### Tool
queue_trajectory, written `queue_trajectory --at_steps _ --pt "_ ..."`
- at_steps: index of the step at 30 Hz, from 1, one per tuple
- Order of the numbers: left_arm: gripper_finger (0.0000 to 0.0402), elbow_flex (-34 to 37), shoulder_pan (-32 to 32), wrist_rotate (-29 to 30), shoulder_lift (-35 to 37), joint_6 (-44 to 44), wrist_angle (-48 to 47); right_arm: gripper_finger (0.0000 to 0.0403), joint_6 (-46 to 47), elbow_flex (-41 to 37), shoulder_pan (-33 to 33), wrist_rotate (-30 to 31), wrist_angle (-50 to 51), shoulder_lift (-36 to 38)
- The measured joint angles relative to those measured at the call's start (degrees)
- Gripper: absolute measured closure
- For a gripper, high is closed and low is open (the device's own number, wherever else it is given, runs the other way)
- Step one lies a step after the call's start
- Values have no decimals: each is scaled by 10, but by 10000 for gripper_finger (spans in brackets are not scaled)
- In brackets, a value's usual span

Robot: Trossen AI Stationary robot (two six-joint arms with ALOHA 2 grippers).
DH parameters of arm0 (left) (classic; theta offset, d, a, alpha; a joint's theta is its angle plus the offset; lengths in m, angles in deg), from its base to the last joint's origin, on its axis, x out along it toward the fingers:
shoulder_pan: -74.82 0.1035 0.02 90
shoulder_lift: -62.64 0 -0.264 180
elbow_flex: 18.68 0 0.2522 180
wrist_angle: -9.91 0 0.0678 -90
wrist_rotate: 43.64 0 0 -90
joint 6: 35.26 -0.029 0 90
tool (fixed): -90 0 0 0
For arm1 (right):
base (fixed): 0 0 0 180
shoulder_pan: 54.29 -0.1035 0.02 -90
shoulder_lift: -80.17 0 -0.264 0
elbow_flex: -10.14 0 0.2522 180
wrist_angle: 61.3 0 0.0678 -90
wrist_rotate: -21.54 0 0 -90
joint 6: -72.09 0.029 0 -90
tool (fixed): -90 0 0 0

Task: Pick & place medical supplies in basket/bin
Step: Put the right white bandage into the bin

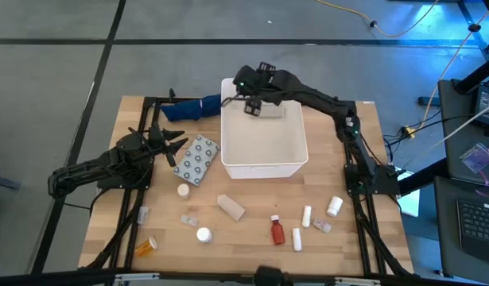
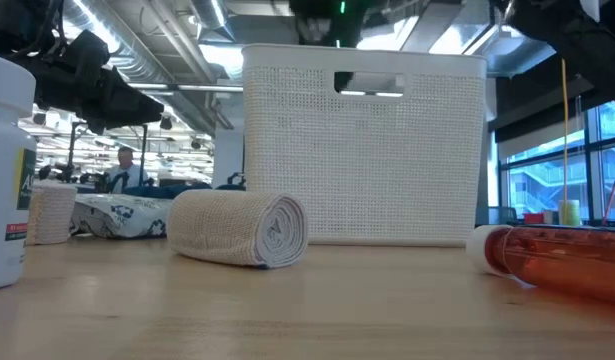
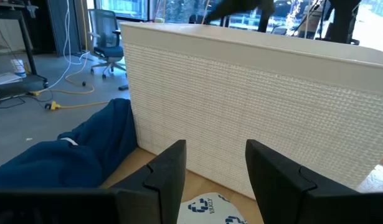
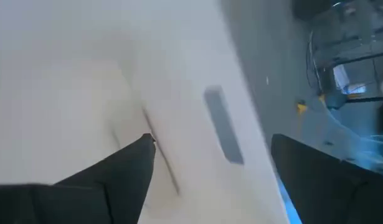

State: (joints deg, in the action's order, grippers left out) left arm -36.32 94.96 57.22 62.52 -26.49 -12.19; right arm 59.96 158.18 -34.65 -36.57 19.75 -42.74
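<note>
The white bin (image 1: 264, 159) stands at the table's middle, toward the far edge. My right gripper (image 1: 254, 105) hangs above the bin's far end, tipped downward; its fingers (image 4: 116, 180) stand wide open with nothing between them, over the bin's inner wall and handle slot (image 4: 222, 134). My left gripper (image 1: 176, 147) waits level at the table's left, open and empty, over the edge of the grey blister pack (image 1: 198, 159). A beige roll (image 1: 230, 206), a red bottle (image 1: 277, 230), white tubes (image 1: 306, 214), white bottles (image 1: 334, 206) and an orange bottle (image 1: 146, 246) lie on the near half of the table.
A dark blue cloth (image 1: 192, 107) lies at the far left, beside the bin's corner. Small loose items (image 1: 188, 218) are scattered among the supplies. Bare wood shows between the bin and the near row. In the low view the roll (image 2: 242, 228) lies in front of the bin (image 2: 362, 145).
</note>
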Motion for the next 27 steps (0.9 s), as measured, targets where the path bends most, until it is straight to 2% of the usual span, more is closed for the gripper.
queue_trajectory --at_steps 4,12,19,27 --pt "242 0 0 0 0 -1 0 84 60 -51 -44 -22 -48 75" --pt "242 0 0 -1 0 0 1 84 135 -52 -151 -37 -48 134" --pt "242 0 0 -4 0 0 1 84 211 -53 -245 -117 -46 133" --pt "242 0 0 -21 0 0 1 84 286 -53 -323 -100 -46 129"
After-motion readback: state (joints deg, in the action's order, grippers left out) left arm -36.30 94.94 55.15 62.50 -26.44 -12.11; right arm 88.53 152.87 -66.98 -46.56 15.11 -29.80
